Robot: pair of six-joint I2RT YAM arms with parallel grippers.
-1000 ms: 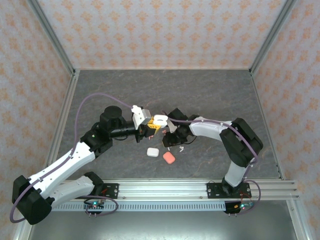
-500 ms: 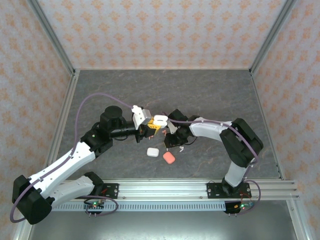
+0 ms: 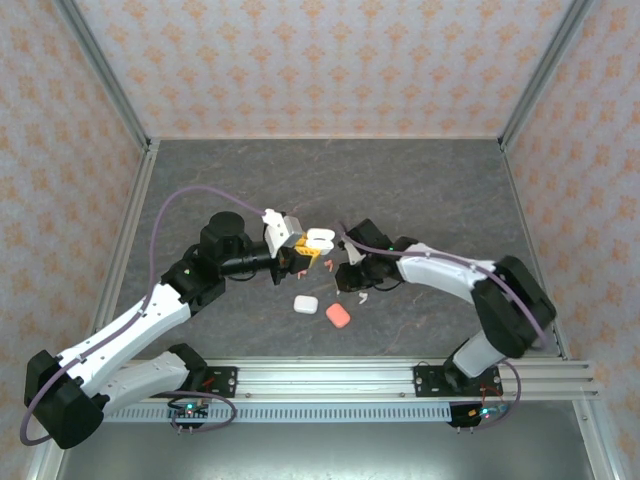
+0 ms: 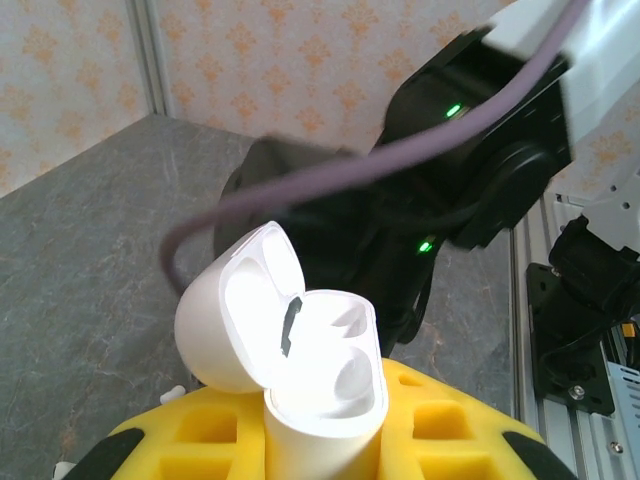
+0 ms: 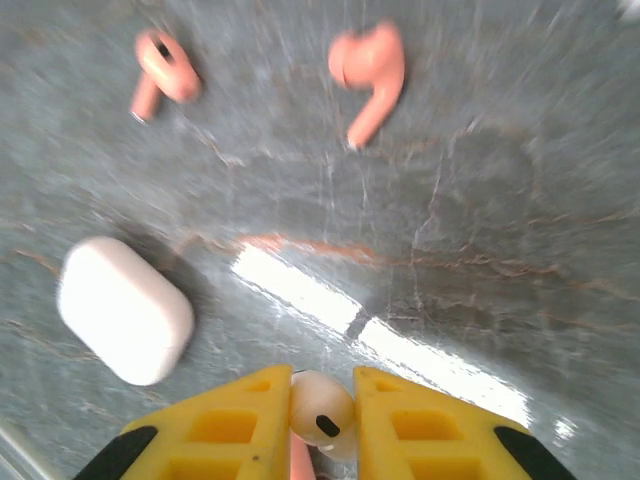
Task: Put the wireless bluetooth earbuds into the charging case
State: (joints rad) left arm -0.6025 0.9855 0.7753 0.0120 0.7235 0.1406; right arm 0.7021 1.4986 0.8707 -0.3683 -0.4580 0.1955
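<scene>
The right gripper (image 5: 322, 385) points down at the table (image 5: 500, 230). Its two yellow fingers (image 5: 235, 425) are closed to a narrow gap and pinch a white earbud (image 5: 322, 412) between their tips. The wrist view is blurred, so whether the bud touches the table cannot be told. In that view, two salmon-pink earbuds (image 5: 368, 68) lie on the grey stone-patterned surface beyond the fingers, apart from each other. A closed white case (image 5: 125, 308) lies to the left of the fingers. From above, the right arm (image 3: 445, 275) rises from its base at the near right edge and bends at an elbow out to the right. Its forearm runs left to the middle of the table, where the wrist tips downward.

The left gripper (image 4: 325, 402) is closed on an open white charging case (image 4: 330, 350), clamping the lower body between yellow fingers. The case stands upright in the grip, with its lid (image 4: 235, 310) hinged back to the left and its two pockets showing. From above, the left arm (image 3: 150, 315) stretches from the near left corner diagonally to a dark elbow. It then turns right, carrying the case above the table's middle, near the right gripper.

On the table in front of both grippers, a salmon-pink case (image 3: 339, 315) lies just beside the closed white case, and a second white earbud (image 3: 362, 297) lies loose near the right gripper.
</scene>
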